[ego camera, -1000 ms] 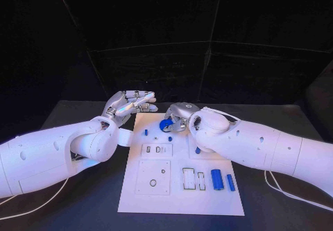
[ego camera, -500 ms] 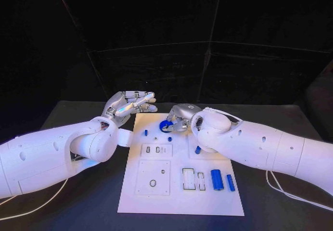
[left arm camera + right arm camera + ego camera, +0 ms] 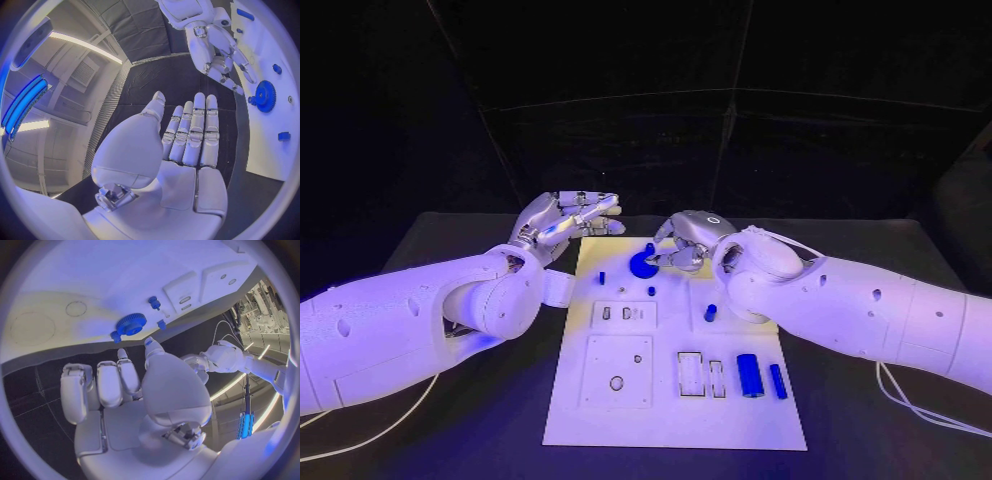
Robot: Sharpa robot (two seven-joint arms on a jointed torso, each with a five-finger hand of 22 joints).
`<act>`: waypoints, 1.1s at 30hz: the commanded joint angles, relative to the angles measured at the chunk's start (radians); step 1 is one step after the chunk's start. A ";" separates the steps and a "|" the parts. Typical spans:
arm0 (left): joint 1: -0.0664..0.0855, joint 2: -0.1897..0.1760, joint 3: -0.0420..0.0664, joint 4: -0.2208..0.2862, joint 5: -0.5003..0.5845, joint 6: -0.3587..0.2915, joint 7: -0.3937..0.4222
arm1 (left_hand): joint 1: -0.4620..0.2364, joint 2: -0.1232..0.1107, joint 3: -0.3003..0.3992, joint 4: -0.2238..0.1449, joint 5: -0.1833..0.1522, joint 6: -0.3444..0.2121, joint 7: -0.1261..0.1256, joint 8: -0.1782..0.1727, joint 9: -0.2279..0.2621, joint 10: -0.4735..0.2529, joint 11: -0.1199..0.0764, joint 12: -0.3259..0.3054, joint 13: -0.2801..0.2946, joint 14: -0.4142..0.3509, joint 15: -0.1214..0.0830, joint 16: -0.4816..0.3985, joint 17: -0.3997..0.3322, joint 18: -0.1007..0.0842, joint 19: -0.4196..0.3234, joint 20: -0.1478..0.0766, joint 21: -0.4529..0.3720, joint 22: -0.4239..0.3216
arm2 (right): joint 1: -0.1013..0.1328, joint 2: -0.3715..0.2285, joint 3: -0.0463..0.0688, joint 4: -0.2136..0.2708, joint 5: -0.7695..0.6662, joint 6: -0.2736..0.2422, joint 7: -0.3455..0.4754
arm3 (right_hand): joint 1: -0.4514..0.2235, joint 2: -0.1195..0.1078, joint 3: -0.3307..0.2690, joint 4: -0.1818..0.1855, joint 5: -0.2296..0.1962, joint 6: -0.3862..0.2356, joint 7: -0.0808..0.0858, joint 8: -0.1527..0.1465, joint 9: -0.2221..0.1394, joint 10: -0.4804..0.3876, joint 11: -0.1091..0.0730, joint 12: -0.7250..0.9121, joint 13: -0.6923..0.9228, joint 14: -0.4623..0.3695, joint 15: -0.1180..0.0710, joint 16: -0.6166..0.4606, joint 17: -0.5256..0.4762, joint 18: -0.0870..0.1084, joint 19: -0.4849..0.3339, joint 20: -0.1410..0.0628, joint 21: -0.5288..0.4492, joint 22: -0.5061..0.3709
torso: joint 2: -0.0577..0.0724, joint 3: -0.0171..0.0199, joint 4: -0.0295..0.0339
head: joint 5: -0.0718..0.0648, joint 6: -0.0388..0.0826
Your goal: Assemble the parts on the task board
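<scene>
Reaching in from the frame's left edge, left hand (image 3: 567,220) raised beside the task board's (image 3: 675,420) upper left corner, fingers straight and pressed together, holding nothing. Coming from the right edge, right hand (image 3: 687,240) poised at the board's upper middle, fingers loosely curled and slightly apart, empty, just beside the blue gear (image 3: 645,264). Lying low on the board's right: two blue cylinders (image 3: 750,374).
</scene>
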 commanded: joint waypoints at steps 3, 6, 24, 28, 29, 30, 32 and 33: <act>0.002 -0.004 0.001 0.000 -0.005 0.007 -0.002 | -0.002 0.010 0.001 -0.006 0.005 -0.003 0.006 -0.004 -0.001 0.003 0.007 -0.007 0.001 0.002 0.006 -0.004 0.002 0.014 0.004 0.001 -0.004 -0.002 | 0.002 -0.106 0.000 0.073 0.153 -0.134 0.218 | 0.080 -0.003 0.000 -0.049 -0.015 0.010 -0.002 0.005 0.001 -0.003 -0.002 -0.008 0.011 0.004 0.001 -0.021 -0.036 -0.008 0.001 0.004 -0.013 0.133 | -0.001 0.0009 -0.0040 | -0.006 0.005; 0.002 -0.007 0.001 -0.002 -0.005 0.007 -0.002 | -0.002 0.010 0.001 -0.006 0.005 -0.003 0.006 -0.004 -0.001 0.004 0.007 -0.007 0.001 0.002 0.006 -0.004 0.002 0.014 0.004 0.001 -0.004 -0.002 | 0.003 -0.184 0.001 0.096 0.259 -0.090 0.293 | 0.133 -0.006 0.005 -0.087 -0.017 0.036 -0.009 0.017 0.005 -0.003 -0.008 -0.008 0.012 0.003 -0.005 -0.026 -0.044 -0.006 -0.003 0.001 -0.016 0.128 | -0.004 0.0016 -0.0091 | -0.007 0.010; -0.001 0.017 -0.001 -0.034 -0.005 0.016 0.003 | 0.000 0.011 0.002 -0.009 0.005 -0.001 0.004 -0.004 0.000 0.006 0.006 -0.006 0.001 0.002 0.005 -0.005 0.003 0.014 0.004 0.001 -0.005 -0.003 | 0.002 -0.356 0.000 0.007 0.423 0.087 0.435 | 0.198 -0.014 -0.001 -0.150 -0.014 0.054 -0.015 0.019 0.001 -0.002 -0.015 -0.011 0.011 0.004 -0.012 -0.032 -0.051 -0.006 -0.005 -0.008 -0.018 0.126 | -0.003 0.0064 -0.0126 | -0.043 0.016; -0.002 0.022 -0.001 -0.040 -0.005 0.018 0.004 | 0.000 0.011 0.002 -0.009 0.005 -0.001 0.004 -0.004 0.000 0.006 0.006 -0.006 0.001 0.002 0.005 -0.005 0.003 0.014 0.004 0.001 -0.005 -0.003 | 0.000 -0.349 0.000 -0.027 0.410 0.102 0.435 | 0.197 -0.015 -0.004 -0.153 -0.015 0.047 -0.013 0.014 -0.001 -0.004 -0.014 -0.014 0.009 0.004 -0.011 -0.032 -0.052 -0.006 -0.006 -0.007 -0.019 0.125 | -0.003 0.0064 -0.0112 | -0.044 0.015; -0.003 0.024 -0.001 -0.042 -0.005 0.018 0.004 | 0.000 0.011 0.002 -0.009 0.005 -0.001 0.004 -0.004 0.000 0.006 0.006 -0.006 0.001 0.002 0.005 -0.005 0.003 0.014 0.005 0.001 -0.005 -0.003 | -0.001 -0.344 -0.001 -0.039 0.402 0.105 0.436 | 0.196 -0.015 -0.005 -0.153 -0.016 0.046 -0.013 0.014 -0.001 -0.005 -0.014 -0.015 0.008 0.004 -0.011 -0.033 -0.054 -0.006 -0.006 -0.007 -0.019 0.124 | -0.004 0.0063 -0.0108 | -0.045 0.014; -0.003 0.025 -0.001 -0.043 -0.005 0.018 0.004 | 0.001 0.012 0.002 -0.010 0.005 -0.001 0.004 -0.004 0.000 0.007 0.005 -0.006 0.001 0.003 0.005 -0.006 0.003 0.014 0.005 0.001 -0.005 -0.003 | -0.003 -0.340 -0.001 -0.048 0.398 0.106 0.436 | 0.196 -0.015 -0.005 -0.153 -0.016 0.046 -0.013 0.014 -0.001 -0.005 -0.014 -0.015 0.008 0.004 -0.011 -0.033 -0.054 -0.006 -0.006 -0.007 -0.019 0.124 | -0.004 0.0054 -0.0104 | -0.046 0.013; -0.004 0.026 -0.001 -0.044 -0.005 0.018 0.004 | 0.001 0.012 0.002 -0.010 0.005 -0.001 0.004 -0.004 0.000 0.007 0.005 -0.006 0.001 0.003 0.005 -0.006 0.003 0.014 0.005 0.001 -0.005 -0.003 | -0.007 -0.334 -0.001 -0.061 0.393 0.108 0.437 | 0.196 -0.015 -0.006 -0.153 -0.016 0.044 -0.013 0.012 -0.002 -0.005 -0.013 -0.015 0.008 0.004 -0.011 -0.034 -0.055 -0.005 -0.007 -0.007 -0.019 0.124 | -0.004 0.0039 -0.0091 | -0.046 0.015; -0.004 0.027 -0.001 -0.045 -0.005 0.019 0.004 | 0.001 0.012 0.002 -0.010 0.005 -0.001 0.004 -0.004 0.000 0.007 0.005 -0.006 0.001 0.003 0.005 -0.006 0.003 0.014 0.005 0.001 -0.005 -0.003 | -0.009 -0.332 -0.001 -0.067 0.390 0.109 0.437 | 0.196 -0.015 -0.006 -0.153 -0.017 0.043 -0.013 0.012 -0.002 -0.005 -0.013 -0.015 0.008 0.004 -0.011 -0.034 -0.055 -0.005 -0.007 -0.007 -0.019 0.124 | -0.004 0.0041 -0.0085 | -0.046 0.014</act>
